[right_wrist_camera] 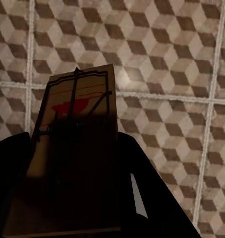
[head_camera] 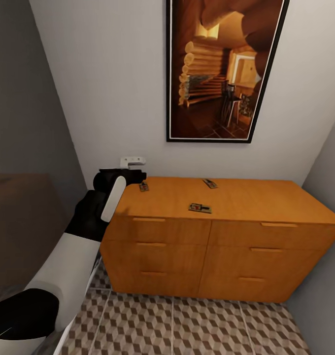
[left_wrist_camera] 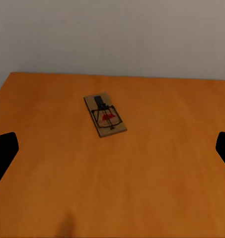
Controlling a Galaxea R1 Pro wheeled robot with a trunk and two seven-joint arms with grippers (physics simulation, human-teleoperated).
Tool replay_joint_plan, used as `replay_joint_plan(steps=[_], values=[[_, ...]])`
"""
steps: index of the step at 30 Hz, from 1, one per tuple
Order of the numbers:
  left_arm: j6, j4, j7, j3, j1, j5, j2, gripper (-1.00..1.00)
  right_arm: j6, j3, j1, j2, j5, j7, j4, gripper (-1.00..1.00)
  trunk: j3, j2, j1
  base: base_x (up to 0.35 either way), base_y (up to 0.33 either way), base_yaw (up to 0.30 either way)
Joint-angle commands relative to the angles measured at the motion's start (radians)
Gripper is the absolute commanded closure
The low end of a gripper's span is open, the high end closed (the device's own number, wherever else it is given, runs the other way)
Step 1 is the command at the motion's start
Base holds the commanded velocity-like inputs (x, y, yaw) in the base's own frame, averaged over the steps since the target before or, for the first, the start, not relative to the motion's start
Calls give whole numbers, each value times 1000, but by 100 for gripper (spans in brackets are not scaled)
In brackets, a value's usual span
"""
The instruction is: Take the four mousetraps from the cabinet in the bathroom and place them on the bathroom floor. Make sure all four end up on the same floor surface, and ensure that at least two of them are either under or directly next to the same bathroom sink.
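Note:
Three mousetraps lie on the flat top of the orange-brown cabinet [head_camera: 246, 199]: one near the left end [head_camera: 144, 187], one at the back middle [head_camera: 210, 183], one nearer the front edge [head_camera: 200, 208]. My left gripper [head_camera: 136, 176] hovers over the cabinet's left end, right beside the left mousetrap. In the left wrist view that mousetrap [left_wrist_camera: 105, 115] lies ahead of the open left gripper [left_wrist_camera: 112, 151], whose dark fingertips [left_wrist_camera: 3, 153] show at the frame's edges. My right gripper [right_wrist_camera: 77, 198] is shut on another mousetrap [right_wrist_camera: 77, 124], held above the cube-patterned bathroom floor [right_wrist_camera: 167, 59].
A large framed picture [head_camera: 226, 69] hangs on the white wall above the cabinet. A small white fitting [head_camera: 133, 160] sits on the wall by the cabinet's left corner. A dark brown surface [head_camera: 19, 222] stands at the left and a grey wall [head_camera: 330, 162] at the right. Tiled floor [head_camera: 187, 325] lies before the drawers.

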Motion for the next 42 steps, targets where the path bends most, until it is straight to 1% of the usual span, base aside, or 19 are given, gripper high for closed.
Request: replay_joint_plan(steps=[1,17,34,42], values=[[2,1,10,-1,-1,10,0,-100,-3,6,-1,0,-3,-2,1,100,-3,-1,0,36,0,0],[0,14,9,-1,-1,10,0,-100,-3,6,-1,0,-3,-2,1,100,-28,-1,0,8,0,0],[0,19,9,-3,-1,10,-1,-100,-3,6,-1,0,-3,-2,1,100,-54,-1,0,100,0,0],[-1,22,8,-2,-1,10,-1,-100,-3,6,-1,0,-3,-2,1,100,-65,-1,0,20,0,0]])
